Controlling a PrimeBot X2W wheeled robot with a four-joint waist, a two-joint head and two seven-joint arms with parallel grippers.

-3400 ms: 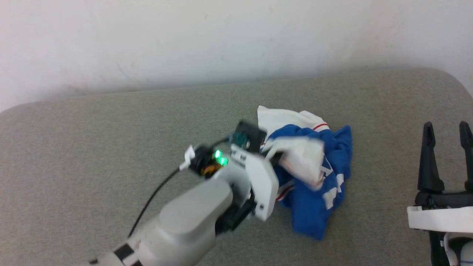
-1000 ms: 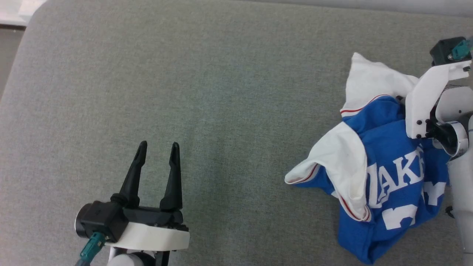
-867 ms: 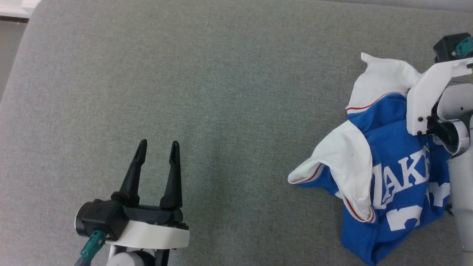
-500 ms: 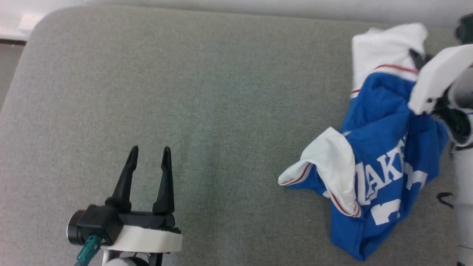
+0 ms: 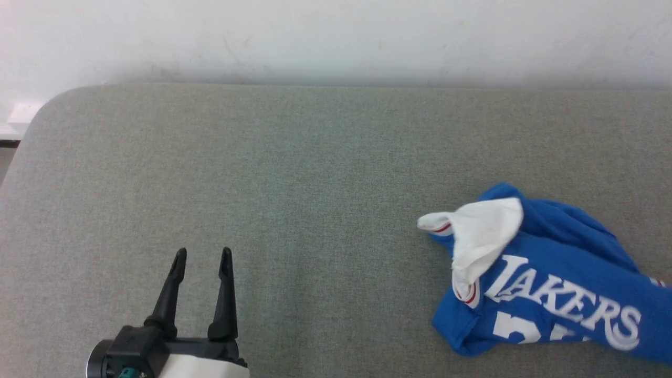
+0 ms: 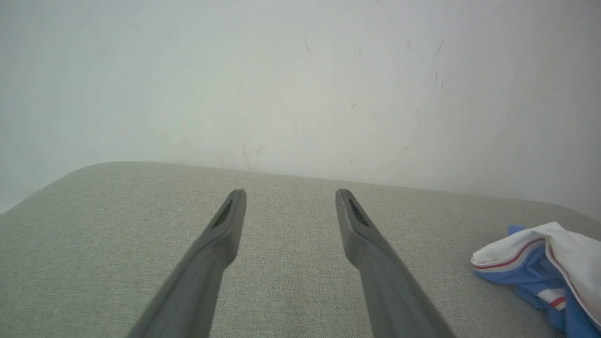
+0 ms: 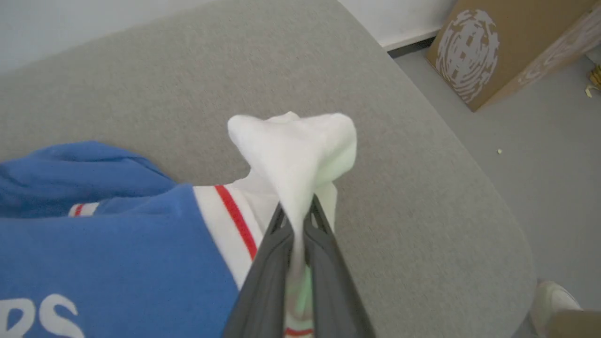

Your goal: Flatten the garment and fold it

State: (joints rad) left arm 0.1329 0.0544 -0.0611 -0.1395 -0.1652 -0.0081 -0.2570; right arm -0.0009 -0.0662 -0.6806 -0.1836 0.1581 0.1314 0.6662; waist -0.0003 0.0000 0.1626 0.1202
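Counting first: one garment, two grippers, one box. The garment (image 5: 551, 283), a royal-blue jersey T-shirt with white short sleeves, red-and-white striped trim and white "LAKERS" lettering over a partly hidden number, lies crumpled on the grey fabric-covered counter (image 5: 315, 184) at about 4 o'clock in the head view, running off the picture's right edge. One white sleeve is folded over the blue at the heap's 10 o'clock end.

The left gripper (image 5: 203, 252) sits at 7 o'clock, its two long dark fingers spread, pointing toward 12 o'clock at the pale wall (image 5: 336, 37) and holding nothing. From its wrist camera the left gripper (image 6: 291, 195) hangs low over bare counter, with the garment (image 6: 554, 263) well apart at 4 o'clock.

The right gripper (image 7: 296, 211) has its fingers pressed together on a bunch of white sleeve cloth, which puffs out above the tips; the garment's blue body (image 7: 117, 244) trails toward 8 o'clock. One brown cardboard box (image 7: 493, 51) stands on the grey floor (image 7: 540, 164) at 1 o'clock.

Half a second ago the head camera looked lower and the right arm's white wrist showed beside a more bunched shirt reading only "AKE"; now the wall is in view and the shirt is drawn out, the word reading whole. The left gripper keeps its spread pose.
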